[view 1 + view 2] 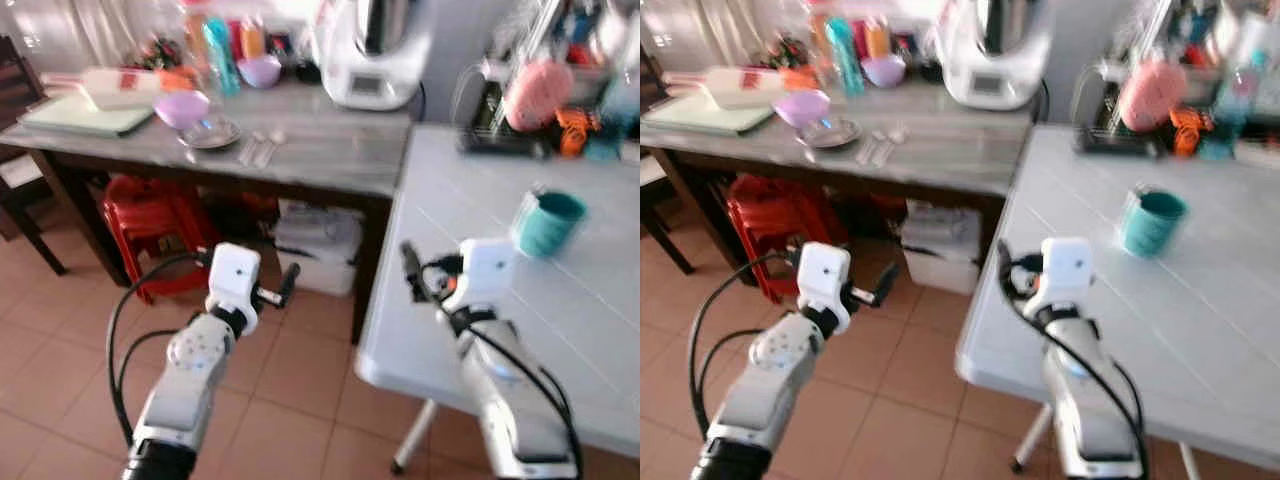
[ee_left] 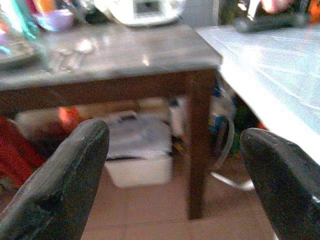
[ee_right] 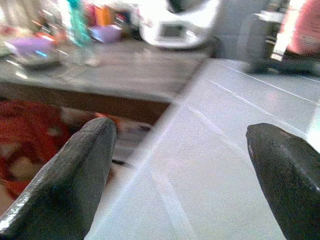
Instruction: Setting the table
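Pretty blurry all round. Teal cup (image 1: pixel 548 223) sitting upright on the white table (image 1: pixel 470 210), out around 2 o'clock, smooth cylinder with a darker inside. White tabletop with faint tile-like lines and a rounded near corner.

Grey wooden table (image 1: pixel 320 150) with dark legs at 12 to 10 o'clock, streaky grain on top. On it: lilac bowl (image 1: pixel 182 107) just behind a shiny metal plate (image 1: pixel 209 133), and what look like spoons (image 1: pixel 258 148) lying flat just beside the plate at its 3 o'clock. Second purple bowl (image 1: pixel 260 70) farther back near a teal bottle (image 1: pixel 221 55), plus a glossy white appliance (image 1: pixel 368 50) at 12 o'clock. Red plastic stools (image 1: pixel 150 225) and a white storage box (image 1: pixel 315 250) tucked under it, terracotta tile floor (image 1: pixel 300 390) below.

Left gripper (image 2: pixel 175 175) out over the floor at 7 o'clock, matte black fingers (image 2: pixel 60 185) spread wide, nothing between them. Right gripper (image 3: pixel 190 170) over the white table's near edge at 5 o'clock, fingers (image 3: pixel 70 180) also splayed apart and empty, well apart from the cup.
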{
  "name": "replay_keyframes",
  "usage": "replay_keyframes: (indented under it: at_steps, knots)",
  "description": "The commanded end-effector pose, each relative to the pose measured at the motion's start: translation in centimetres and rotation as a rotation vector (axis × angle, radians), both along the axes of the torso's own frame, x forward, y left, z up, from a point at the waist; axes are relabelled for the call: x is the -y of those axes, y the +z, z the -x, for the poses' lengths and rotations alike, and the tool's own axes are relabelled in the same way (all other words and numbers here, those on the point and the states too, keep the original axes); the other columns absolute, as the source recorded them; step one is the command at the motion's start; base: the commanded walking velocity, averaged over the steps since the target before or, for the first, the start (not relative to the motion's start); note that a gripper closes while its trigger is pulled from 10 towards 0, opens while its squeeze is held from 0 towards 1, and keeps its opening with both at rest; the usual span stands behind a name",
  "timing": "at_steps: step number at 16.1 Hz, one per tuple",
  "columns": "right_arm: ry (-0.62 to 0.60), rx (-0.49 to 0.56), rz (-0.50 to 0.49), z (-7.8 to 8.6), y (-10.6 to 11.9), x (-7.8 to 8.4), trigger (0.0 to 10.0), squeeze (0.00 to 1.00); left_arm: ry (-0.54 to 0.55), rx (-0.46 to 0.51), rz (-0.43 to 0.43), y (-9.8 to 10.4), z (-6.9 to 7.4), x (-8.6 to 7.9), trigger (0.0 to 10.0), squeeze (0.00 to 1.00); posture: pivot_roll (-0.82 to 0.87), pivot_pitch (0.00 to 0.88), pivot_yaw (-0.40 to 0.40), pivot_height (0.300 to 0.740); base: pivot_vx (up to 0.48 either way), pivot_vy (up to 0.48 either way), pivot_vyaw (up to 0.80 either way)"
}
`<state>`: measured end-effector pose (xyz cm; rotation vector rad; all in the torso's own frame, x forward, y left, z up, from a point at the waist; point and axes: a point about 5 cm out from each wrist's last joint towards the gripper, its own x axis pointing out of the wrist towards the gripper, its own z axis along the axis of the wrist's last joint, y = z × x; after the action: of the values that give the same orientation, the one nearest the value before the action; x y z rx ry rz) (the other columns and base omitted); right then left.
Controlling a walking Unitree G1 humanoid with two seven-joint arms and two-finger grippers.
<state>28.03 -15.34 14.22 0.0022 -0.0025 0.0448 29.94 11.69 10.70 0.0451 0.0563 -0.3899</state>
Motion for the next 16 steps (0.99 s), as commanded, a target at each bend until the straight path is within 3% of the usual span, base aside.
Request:
replay_keyframes:
  at_steps: [1, 5, 10, 12, 16]
  knots:
    - [-0.022, 0.022, 0.005, -0.2, 0.5, 0.3, 10.0, 0.00, -0.018, 0.014, -0.016, 0.4, -0.1, 0.2, 10.0, 0.00, -0.03, 0.000, 0.034, 0.740, 0.000, -0.315, 0.00]
    - [-0.044, 0.018, -0.003, -0.3, 0.5, 0.4, 10.0, 0.00, -0.023, 0.025, -0.029, 0.4, -0.1, 0.1, 10.0, 0.00, -0.03, 0.000, 0.039, 0.740, 0.000, -0.157, -0.60]
    - [-0.073, 0.020, 0.014, -0.4, 0.5, 0.7, 10.0, 0.00, -0.031, 0.027, -0.012, 0.5, -0.1, 0.2, 10.0, 0.00, -0.03, 0.000, 0.039, 0.740, 0.000, 0.000, 0.00]
    - [-0.159, 0.022, 0.040, -0.6, 0.4, 2.0, 10.0, 0.00, -0.035, 0.024, -0.006, 0.5, 0.0, 0.2, 10.0, 0.00, -0.03, 0.000, 0.039, 0.740, 0.000, 0.000, 0.00]
    - [-0.159, 0.022, 0.040, -0.6, 0.4, 2.0, 10.0, 0.00, -0.035, 0.024, -0.006, 0.5, 0.0, 0.2, 10.0, 0.00, -0.03, 0.000, 0.039, 0.740, 0.000, 0.000, 0.00]
